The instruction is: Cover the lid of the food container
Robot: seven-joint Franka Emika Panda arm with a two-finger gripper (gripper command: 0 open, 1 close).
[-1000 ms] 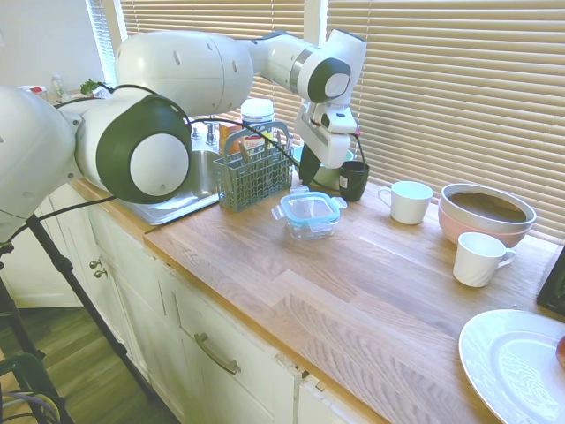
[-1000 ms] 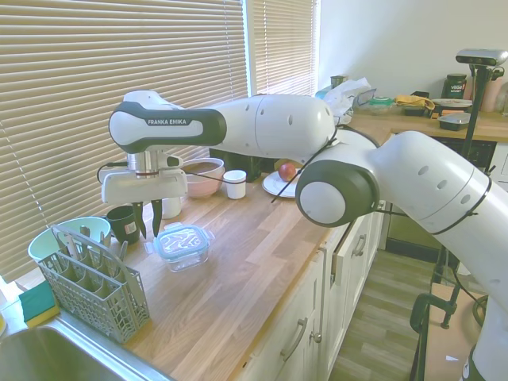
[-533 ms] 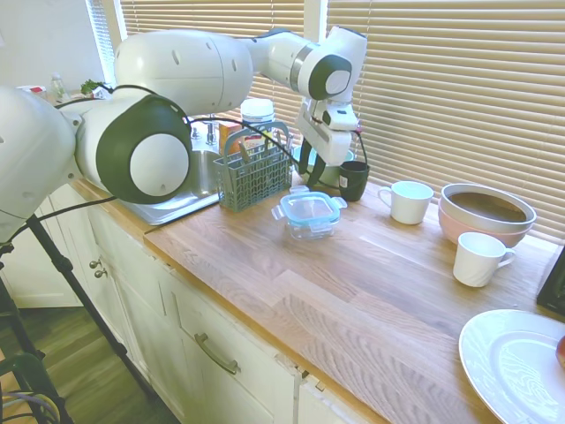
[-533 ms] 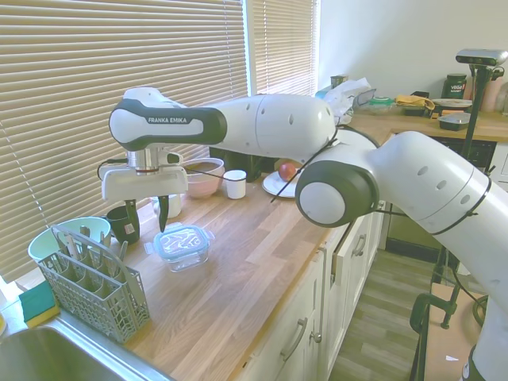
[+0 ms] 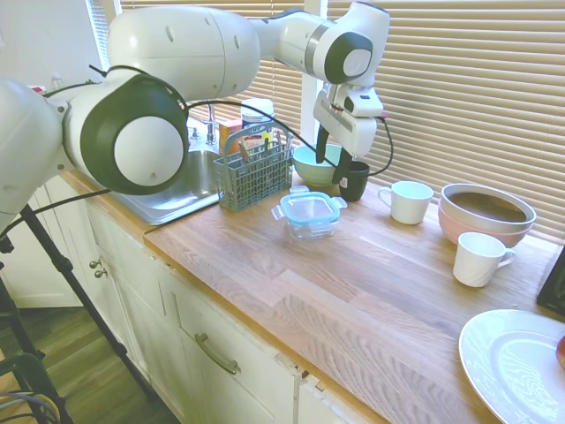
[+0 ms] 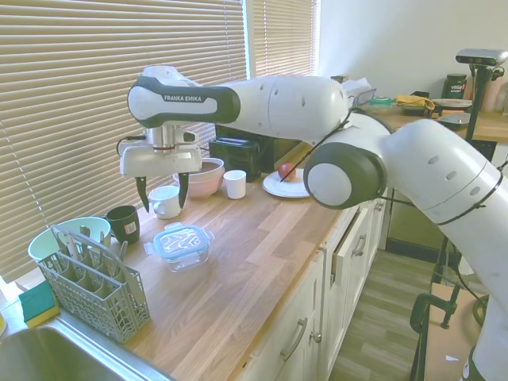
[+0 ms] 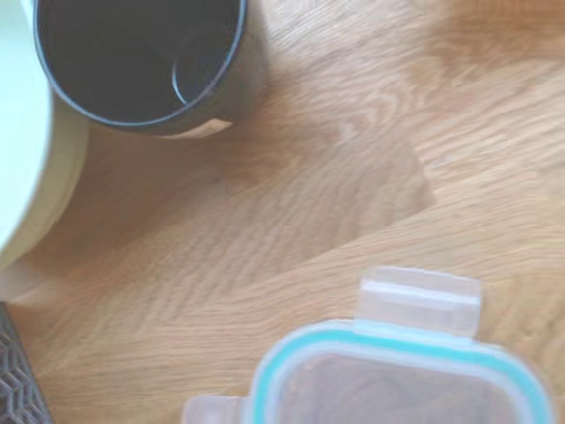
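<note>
The food container [image 5: 310, 223] is a small clear box on the wooden counter, also seen in the second exterior view [image 6: 179, 252]. Flat on top of it lies the lid [image 5: 309, 206] [image 6: 182, 237] [image 7: 397, 380], with a teal rim and clear tabs sticking outward. My gripper [image 5: 337, 159] [image 6: 163, 193] hangs open and empty well above the counter, roughly over the container and near the black cup. It touches neither the container nor the lid.
A black cup [image 5: 354, 179] and a light green bowl [image 5: 313, 165] stand just behind the container. A grey cutlery basket [image 5: 254, 174] sits to its left by the sink [image 5: 177, 199]. To the right are two white mugs [image 5: 409, 201] [image 5: 479, 259], stacked bowls [image 5: 485, 212] and a white plate [image 5: 516, 362].
The gripper has risen from a little above the counter beside the container and shifted toward the white mug, opening. The container and lid have not moved.
</note>
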